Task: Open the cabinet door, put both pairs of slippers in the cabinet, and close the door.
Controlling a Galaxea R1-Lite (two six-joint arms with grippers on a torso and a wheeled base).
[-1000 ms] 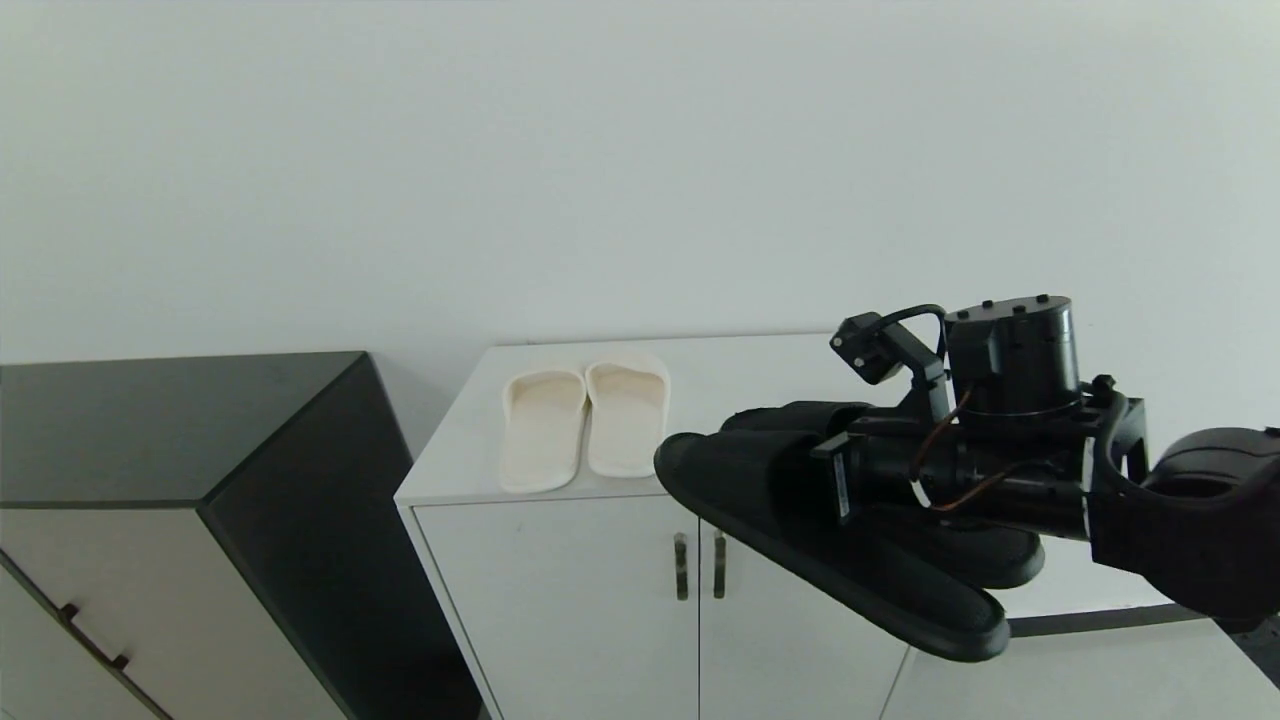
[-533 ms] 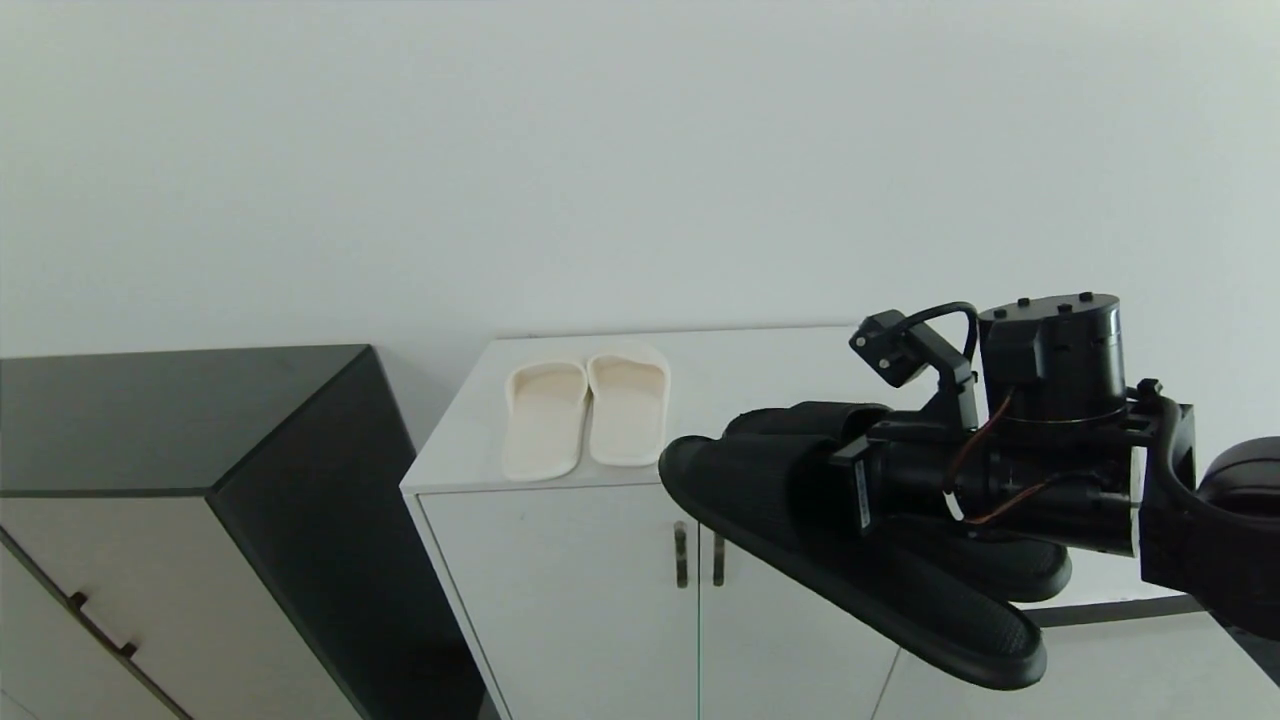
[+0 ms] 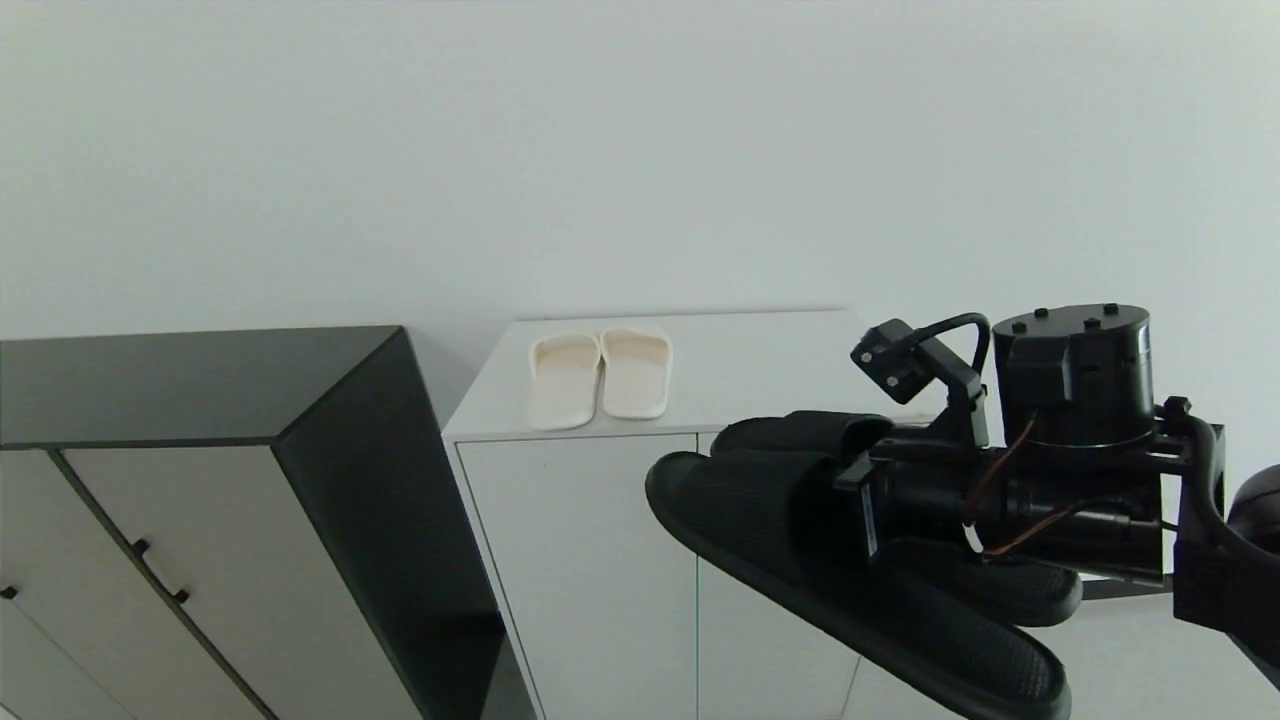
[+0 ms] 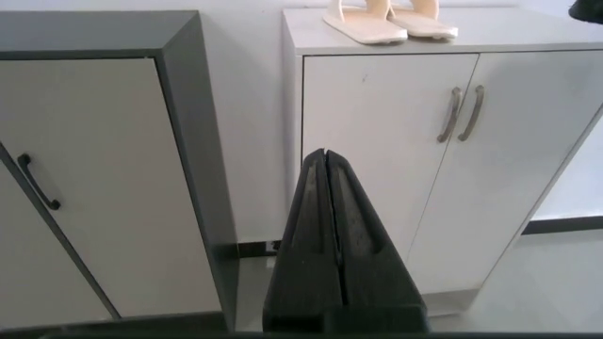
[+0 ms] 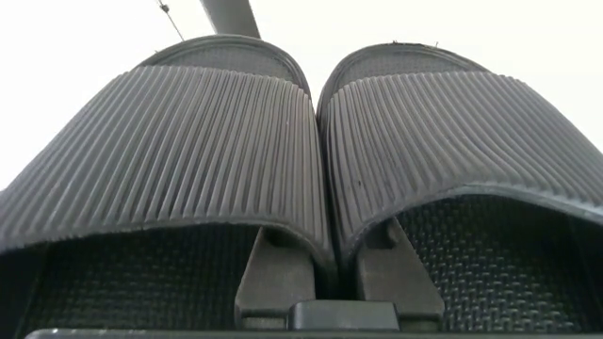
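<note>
A plain pale wall (image 3: 640, 150) backs two cabinets standing side by side. A tall dark cabinet (image 3: 380, 480) with pale fronts is on the robot's left. Just beside it is a white cabinet (image 3: 590, 560), whose two doors are shut and meet at the middle.

In front of the white cabinet, on the robot's right, a pair of black slippers (image 3: 760, 510) is held in the air. The toes point towards the dark cabinet and the heels slope down towards the robot. The two lie side by side, their ribbed straps touching along the inner edges.

The right gripper (image 5: 334, 282) has one finger pushed under each strap. It is closed partway, pinching the two inner strap edges between its fingers, and so carries both slippers at once.

A pair of cream slippers (image 3: 600, 375) lies flat on the white cabinet's top. They are on its left half, side by side and touching.

The left gripper (image 4: 327, 217) points at the white cabinet's left door, its fingers pressed tight together with nothing between them.

Two slim upright metal handles (image 4: 460, 113) sit close together where the white doors meet.
</note>
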